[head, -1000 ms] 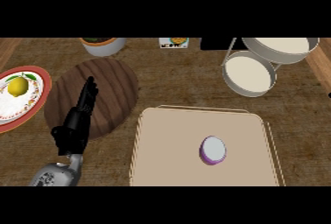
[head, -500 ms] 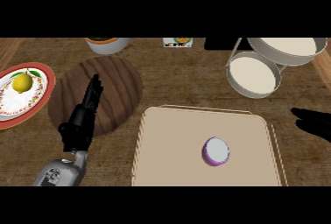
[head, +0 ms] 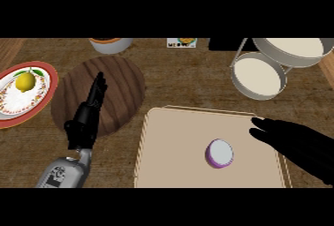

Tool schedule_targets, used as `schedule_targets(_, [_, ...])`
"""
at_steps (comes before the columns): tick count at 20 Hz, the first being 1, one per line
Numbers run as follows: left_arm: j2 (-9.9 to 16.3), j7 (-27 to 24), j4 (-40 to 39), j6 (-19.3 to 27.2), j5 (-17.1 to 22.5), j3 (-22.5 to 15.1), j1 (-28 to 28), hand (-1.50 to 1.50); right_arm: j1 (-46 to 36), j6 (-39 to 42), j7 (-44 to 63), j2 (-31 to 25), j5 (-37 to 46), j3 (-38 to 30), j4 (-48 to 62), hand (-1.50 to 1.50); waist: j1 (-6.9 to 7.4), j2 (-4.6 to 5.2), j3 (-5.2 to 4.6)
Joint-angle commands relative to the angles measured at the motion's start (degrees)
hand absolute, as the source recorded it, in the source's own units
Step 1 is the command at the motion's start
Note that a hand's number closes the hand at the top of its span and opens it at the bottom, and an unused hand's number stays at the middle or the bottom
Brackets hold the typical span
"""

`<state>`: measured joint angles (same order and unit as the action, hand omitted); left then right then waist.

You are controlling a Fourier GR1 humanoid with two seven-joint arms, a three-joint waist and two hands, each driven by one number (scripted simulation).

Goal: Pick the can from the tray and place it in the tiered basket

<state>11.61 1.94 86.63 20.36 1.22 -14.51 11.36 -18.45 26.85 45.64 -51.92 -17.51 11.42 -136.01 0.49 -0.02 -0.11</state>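
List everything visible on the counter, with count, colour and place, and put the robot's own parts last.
can: one, purple with a pale top, on the tray
tray: one, beige, lower centre-right
tiered basket: one, grey wire with two cream bowls, upper right
wooden board: one, round, dark brown, left of centre
plate: one, white with a red patterned rim, far left
lemon: one, yellow, on the plate
plant pot: one, partly cut off at the top edge
left hand: black, fingers straight, over the board
right hand: black, fingers straight, over the tray's right edge
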Motion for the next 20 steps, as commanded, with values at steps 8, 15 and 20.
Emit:
schedule_targets(8, [-1.7,-2.3,0.3,-1.5,-1.3,0.4,-3.2,0.00,-5.8,0.2,16.5,4.3,4.9,13.2,-3.6,-1.50,-0.25,-0.10,0.01])
schedule_targets(15, [0.4,-1.4,3.6,-4.2,-0.4,3.2,-4.7,0.00,-4.2,5.3,10.9,4.0,9.4,11.8,0.7,-1.50,-0.01,-0.05,0.08])
schedule_targets(20, [-2.6,-0.8,-0.2,-3.4,-1.9,2.9,-2.1,0.00,-0.8,7.2,8.7,4.0,16.1,12.0,-0.3,-1.50,-0.55,-0.01,0.10])
